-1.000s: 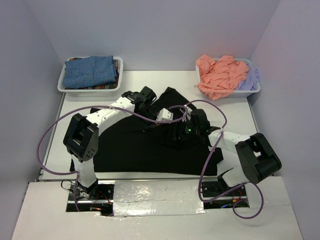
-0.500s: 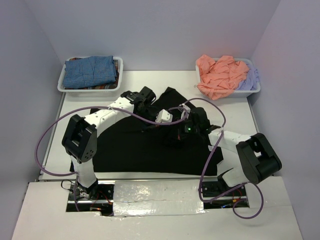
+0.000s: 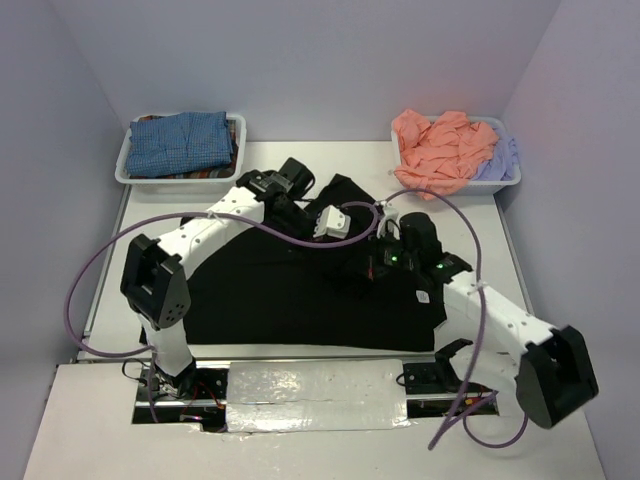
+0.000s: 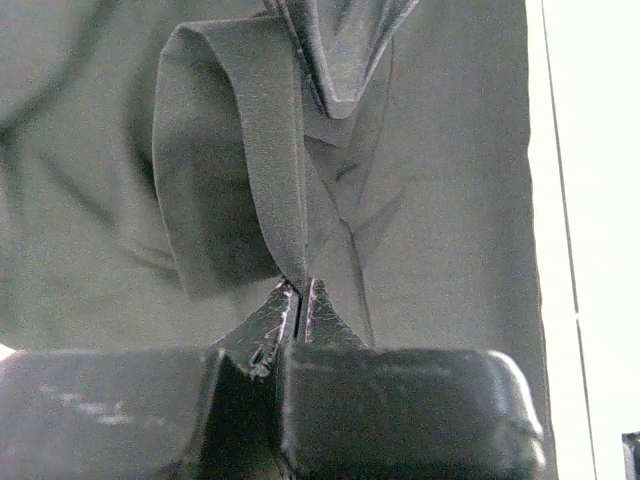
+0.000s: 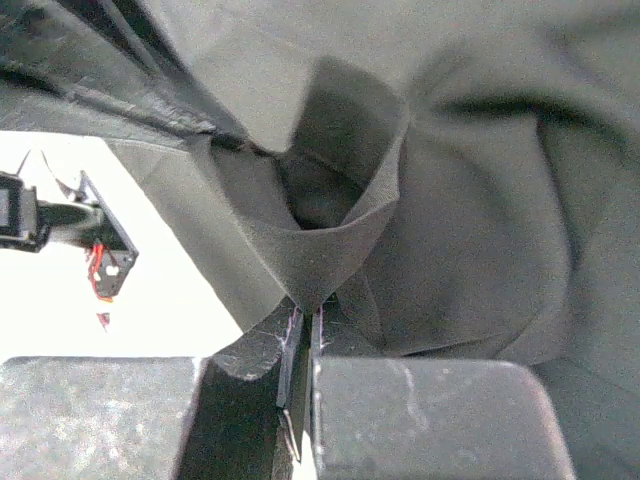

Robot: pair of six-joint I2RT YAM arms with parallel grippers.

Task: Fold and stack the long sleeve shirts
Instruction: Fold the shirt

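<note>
The black shirt [image 3: 290, 295] lies spread over the middle of the white table [image 3: 470, 215], its far part bunched up between the two arms; the left gripper [image 4: 300, 296] has its jaws pinched tight on a raised fold of that cloth, which loops up from the fingertips; the right gripper [image 5: 303, 318] is likewise clamped on a peaked fold of the same shirt, near the left one. At the far left a white bin [image 3: 124, 165] holds the blue-checked shirt [image 3: 182, 143]; the far-right bin [image 3: 505, 182] holds the salmon-pink shirt [image 3: 440, 150] and the pale lavender shirt [image 3: 497, 160].
</note>
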